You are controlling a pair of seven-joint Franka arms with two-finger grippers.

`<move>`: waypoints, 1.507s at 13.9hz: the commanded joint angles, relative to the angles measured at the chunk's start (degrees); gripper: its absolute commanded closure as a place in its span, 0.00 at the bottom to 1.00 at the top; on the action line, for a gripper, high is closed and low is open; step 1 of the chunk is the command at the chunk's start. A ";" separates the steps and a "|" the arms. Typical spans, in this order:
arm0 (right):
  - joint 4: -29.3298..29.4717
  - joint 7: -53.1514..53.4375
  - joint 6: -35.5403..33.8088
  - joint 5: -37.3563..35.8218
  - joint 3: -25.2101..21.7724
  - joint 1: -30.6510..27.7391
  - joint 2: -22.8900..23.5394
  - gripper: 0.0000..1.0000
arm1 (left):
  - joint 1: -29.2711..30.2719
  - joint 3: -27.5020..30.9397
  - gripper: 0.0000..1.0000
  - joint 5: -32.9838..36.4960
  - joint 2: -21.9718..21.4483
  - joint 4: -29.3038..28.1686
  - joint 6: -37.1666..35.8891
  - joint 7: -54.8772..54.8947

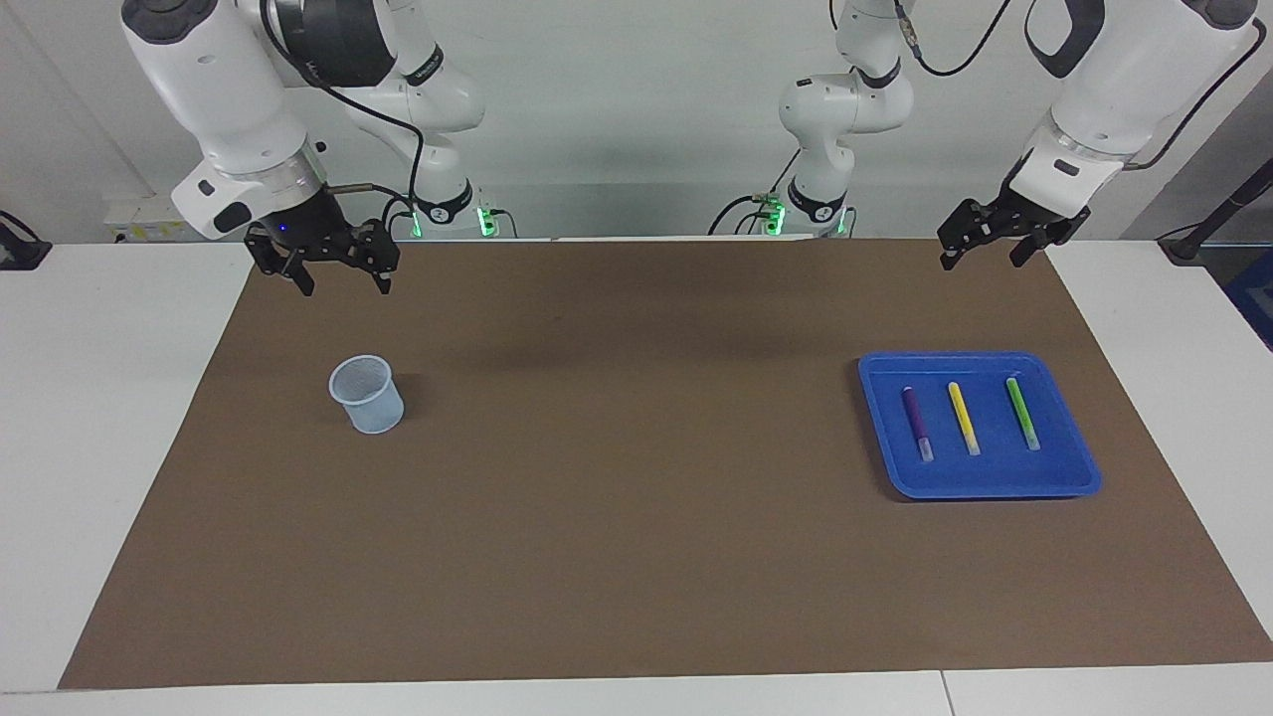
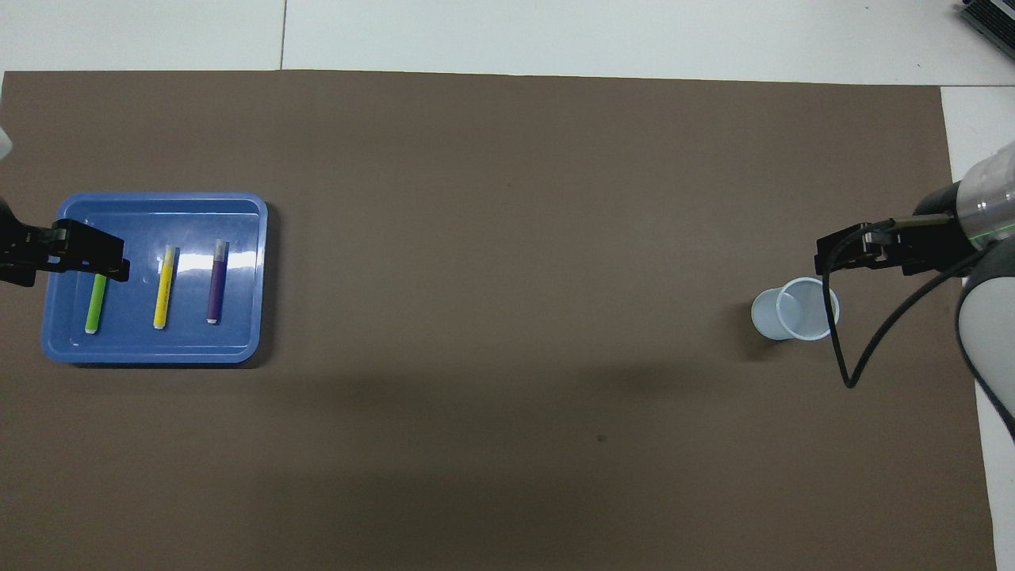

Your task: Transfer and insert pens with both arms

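Three pens side by side in a blue tray (image 1: 1079,477) at the left arm's end of the desk (image 1: 119,398), all flat and apart: purple pen (image 1: 917,423), yellow pen (image 1: 963,418), green pen (image 1: 1021,413), the purple one nearest the middle. Left claw (image 1: 980,251) raised over the brown mat (image 1: 617,497), spread and holding nothing. Right claw (image 1: 340,275) likewise raised, spread, holding nothing. Pale cup (image 1: 366,394) upright at the right arm's end.
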 commanded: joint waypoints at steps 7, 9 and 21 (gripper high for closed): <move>-0.26 0.92 -0.31 0.07 0.40 -0.51 -0.73 0.00 | 0.57 0.04 0.00 -0.61 -1.02 -0.55 -0.21 0.06; -0.26 0.92 -0.31 0.07 0.40 -0.51 -0.73 0.00 | 0.48 -0.05 0.00 -0.61 -1.02 -0.55 0.23 0.06; -0.26 0.92 -0.31 0.07 0.40 -0.51 -0.73 0.00 | 1.80 0.21 0.00 -0.87 -1.63 -1.52 1.73 -0.47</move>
